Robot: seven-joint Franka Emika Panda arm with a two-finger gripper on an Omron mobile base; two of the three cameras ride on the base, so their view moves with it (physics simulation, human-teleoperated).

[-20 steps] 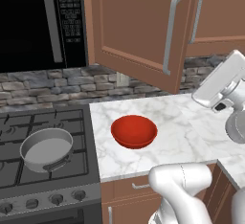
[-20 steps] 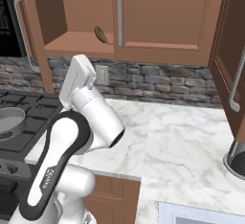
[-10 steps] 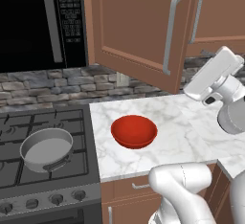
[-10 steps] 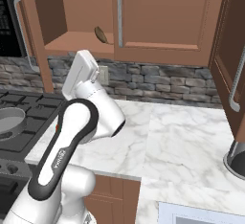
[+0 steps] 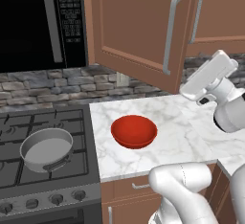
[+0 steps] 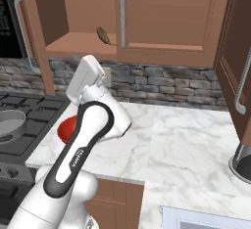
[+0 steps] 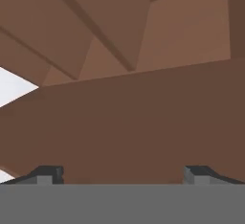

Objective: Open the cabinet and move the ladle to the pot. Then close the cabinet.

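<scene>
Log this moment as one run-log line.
cabinet: left door open | ladle: on shelf inside | pot: on stove, empty | gripper: open, nothing held

You see the gripper [image 7: 122,173] with its fingertips [image 7: 47,174] spread wide, empty — just below the cabinet [image 7: 143,122], its brown wood spanning above.

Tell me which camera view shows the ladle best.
The right base view: the ladle lies on the open cabinet shelf. In the left base view the swung-open door blocks the shelf; the hand view gives close brown wood.
</scene>
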